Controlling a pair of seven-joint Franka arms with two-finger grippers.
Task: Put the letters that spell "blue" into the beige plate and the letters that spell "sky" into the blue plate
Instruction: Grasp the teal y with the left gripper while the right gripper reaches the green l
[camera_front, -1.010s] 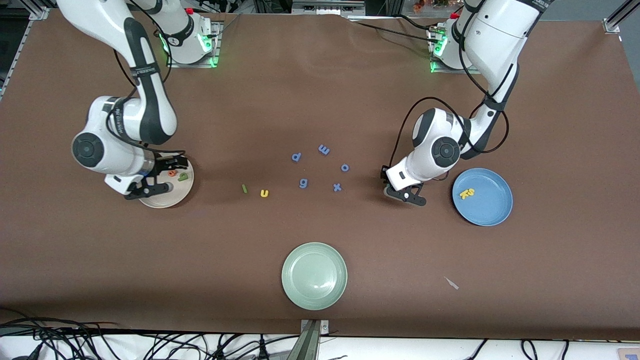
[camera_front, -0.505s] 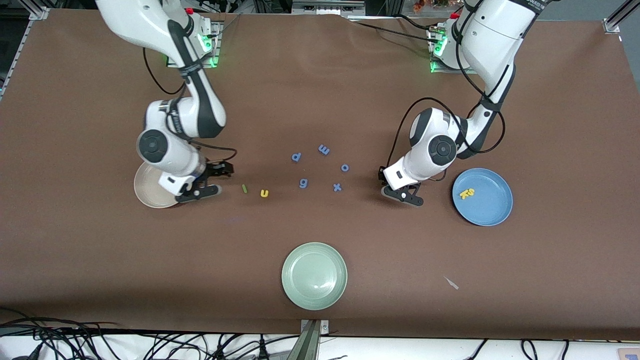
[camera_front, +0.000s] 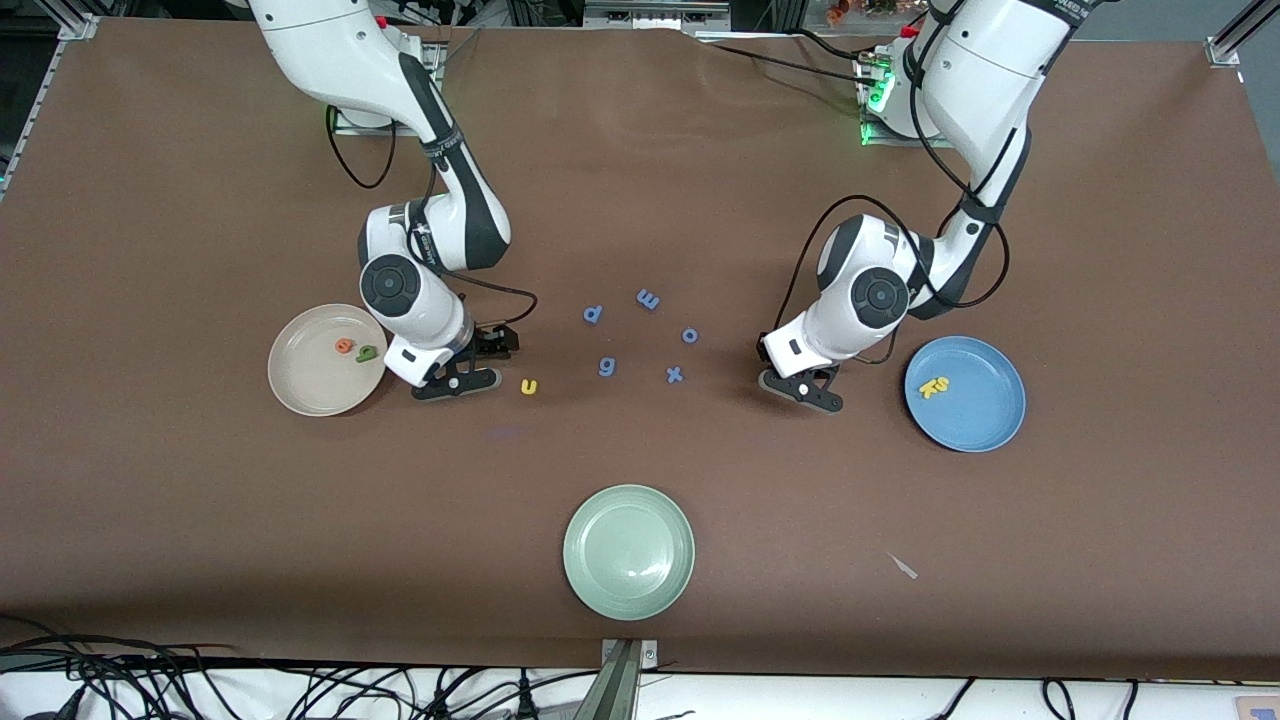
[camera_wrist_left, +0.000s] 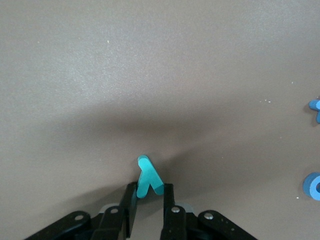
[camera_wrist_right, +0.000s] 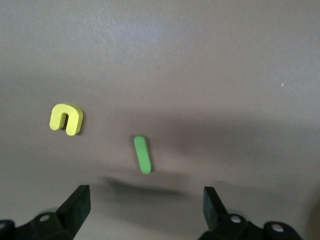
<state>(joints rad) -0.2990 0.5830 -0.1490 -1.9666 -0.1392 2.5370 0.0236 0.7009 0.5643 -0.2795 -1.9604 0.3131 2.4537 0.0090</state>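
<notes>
In the left wrist view, my left gripper (camera_wrist_left: 148, 189) is shut on the teal y (camera_wrist_left: 148, 176), low at the table. In the front view this gripper (camera_front: 806, 389) sits between the x and the blue plate (camera_front: 985, 425), which holds the yellow s and k (camera_front: 933, 387). My right gripper (camera_wrist_right: 145, 200) is open above the dark green l (camera_wrist_right: 142, 154), with the yellow u (camera_wrist_right: 66, 119) beside it. From the front, the right gripper (camera_front: 478, 362) hides the l; the u (camera_front: 529, 386) lies next to it. The beige plate (camera_front: 300, 385) holds the orange e (camera_front: 344, 346) and green b (camera_front: 367, 352).
Blue-purple letters d (camera_front: 593, 314), m (camera_front: 648, 298), o (camera_front: 690, 335), g (camera_front: 606, 367) and x (camera_front: 675, 375) lie between the two grippers. A pale green plate (camera_front: 628, 551) sits nearer the front camera. A small scrap (camera_front: 904, 567) lies toward the left arm's end.
My right arm swung away from over the beige plate to above the l, still open. My left gripper closed on the teal y and barely shifted.
</notes>
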